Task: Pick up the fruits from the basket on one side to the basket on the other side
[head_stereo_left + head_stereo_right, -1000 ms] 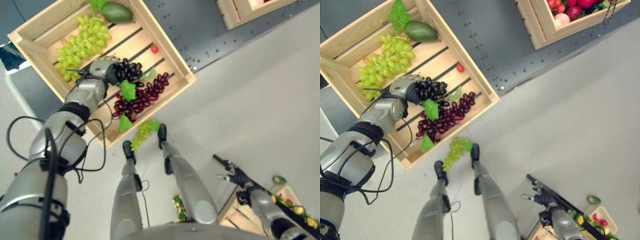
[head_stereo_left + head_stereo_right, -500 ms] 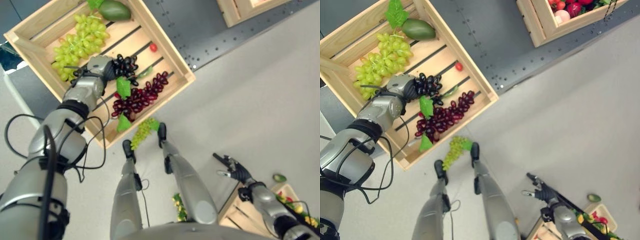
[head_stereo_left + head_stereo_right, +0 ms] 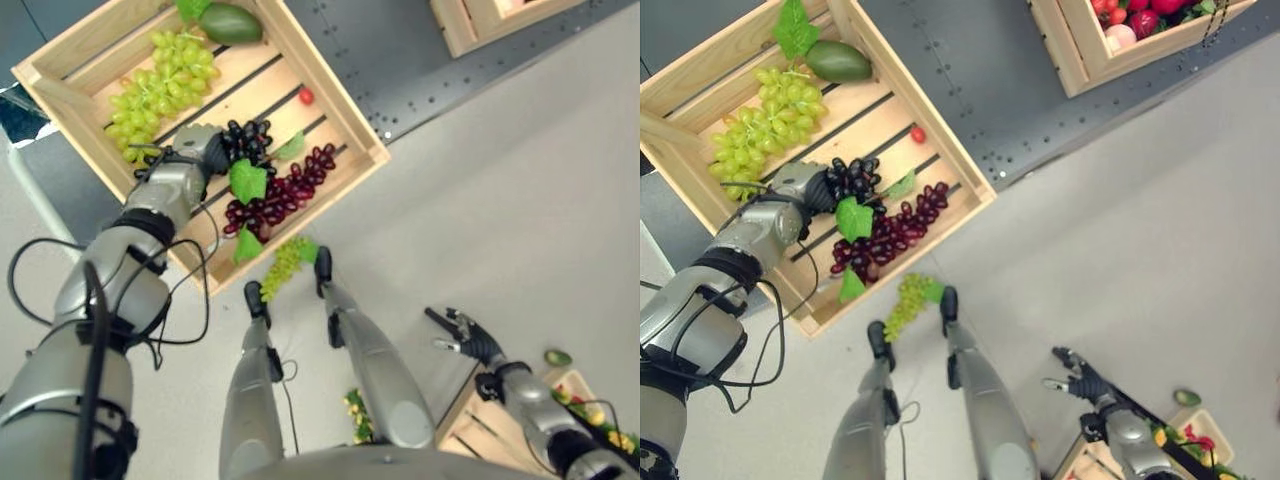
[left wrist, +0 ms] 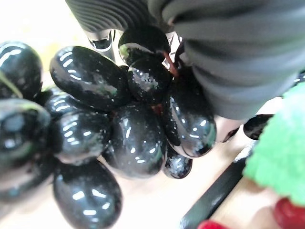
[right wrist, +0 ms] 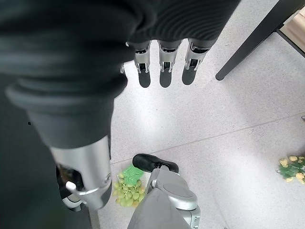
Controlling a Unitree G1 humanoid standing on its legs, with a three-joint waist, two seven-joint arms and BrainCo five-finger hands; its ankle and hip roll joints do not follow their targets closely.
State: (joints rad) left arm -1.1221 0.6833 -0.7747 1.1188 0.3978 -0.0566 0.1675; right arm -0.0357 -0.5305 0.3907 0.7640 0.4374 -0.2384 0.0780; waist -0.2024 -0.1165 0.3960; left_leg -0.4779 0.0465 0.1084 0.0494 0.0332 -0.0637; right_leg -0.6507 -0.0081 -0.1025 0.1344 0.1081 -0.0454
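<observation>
Left hand (image 3: 200, 150) is curled round the black grapes (image 3: 243, 140) inside the wooden crate (image 3: 330, 110). Loose cluster, could slip or snag the red grapes (image 3: 285, 190). Right hand (image 3: 1080, 378) hangs open.

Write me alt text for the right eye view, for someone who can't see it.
The robot's left hand is closed around a bunch of black grapes inside a wooden crate that also holds green grapes, red grapes, an avocado and a small red fruit. Another green bunch lies on the floor, and the right hand hangs open, low at the right.
</observation>
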